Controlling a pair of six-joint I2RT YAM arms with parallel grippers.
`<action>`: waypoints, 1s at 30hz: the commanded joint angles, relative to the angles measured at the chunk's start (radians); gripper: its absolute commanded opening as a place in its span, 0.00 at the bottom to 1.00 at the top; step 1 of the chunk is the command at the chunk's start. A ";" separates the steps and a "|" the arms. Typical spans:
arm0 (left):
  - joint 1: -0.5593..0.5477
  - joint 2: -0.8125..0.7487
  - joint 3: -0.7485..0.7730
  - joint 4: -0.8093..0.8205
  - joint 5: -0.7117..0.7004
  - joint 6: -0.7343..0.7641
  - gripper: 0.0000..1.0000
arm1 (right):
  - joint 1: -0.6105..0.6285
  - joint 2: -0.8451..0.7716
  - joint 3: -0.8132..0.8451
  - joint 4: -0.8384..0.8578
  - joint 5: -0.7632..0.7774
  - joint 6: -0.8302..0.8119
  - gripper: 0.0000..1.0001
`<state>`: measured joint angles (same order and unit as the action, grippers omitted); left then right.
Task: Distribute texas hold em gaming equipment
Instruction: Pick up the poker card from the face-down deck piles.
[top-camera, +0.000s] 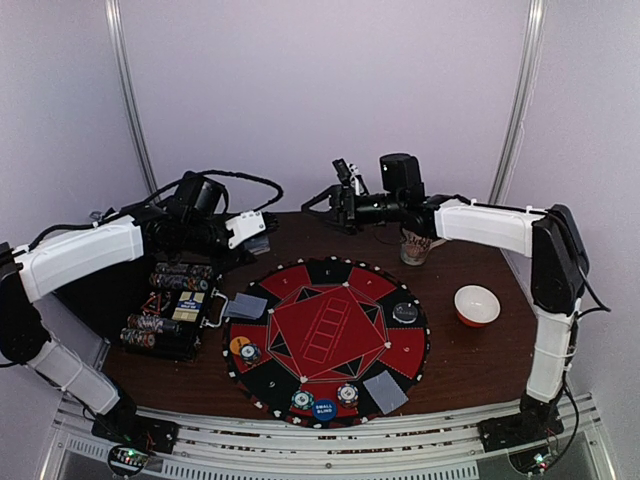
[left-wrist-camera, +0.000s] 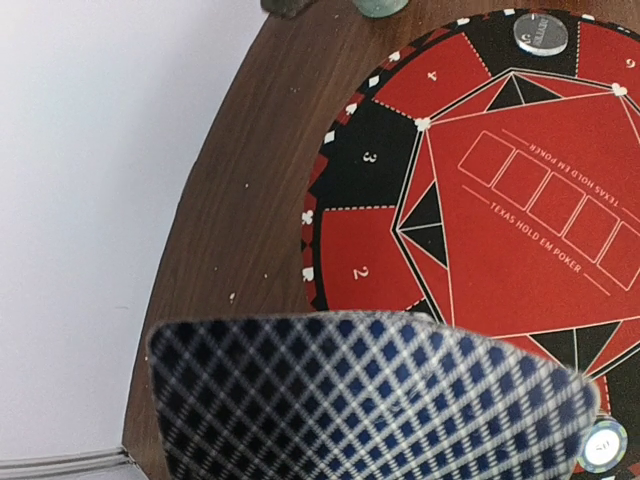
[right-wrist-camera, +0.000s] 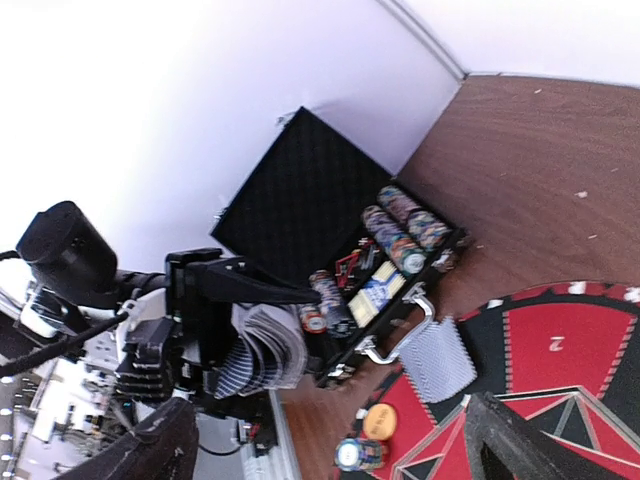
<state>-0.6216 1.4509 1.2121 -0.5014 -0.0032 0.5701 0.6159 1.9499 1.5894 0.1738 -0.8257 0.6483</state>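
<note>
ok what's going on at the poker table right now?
A poker set is being dealt out. The left gripper holds a fanned deck of cards in the air near the open chip case. The right gripper is open and empty, raised over the far side of the round mat near the mug. On the mat, dealt cards lie at two seats, with a few chips and a blue button.
</note>
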 joint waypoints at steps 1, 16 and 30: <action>-0.008 -0.025 0.048 0.035 0.068 0.026 0.47 | 0.036 0.061 -0.036 0.357 -0.136 0.317 0.92; -0.015 -0.008 0.066 0.019 0.087 0.027 0.47 | 0.132 0.215 0.125 0.351 -0.141 0.330 0.89; -0.015 -0.010 0.061 0.020 0.073 0.025 0.43 | 0.139 0.235 0.255 -0.025 -0.056 0.081 0.53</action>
<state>-0.6304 1.4509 1.2514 -0.5167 0.0647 0.5865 0.7620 2.2181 1.8294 0.2703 -0.9199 0.8185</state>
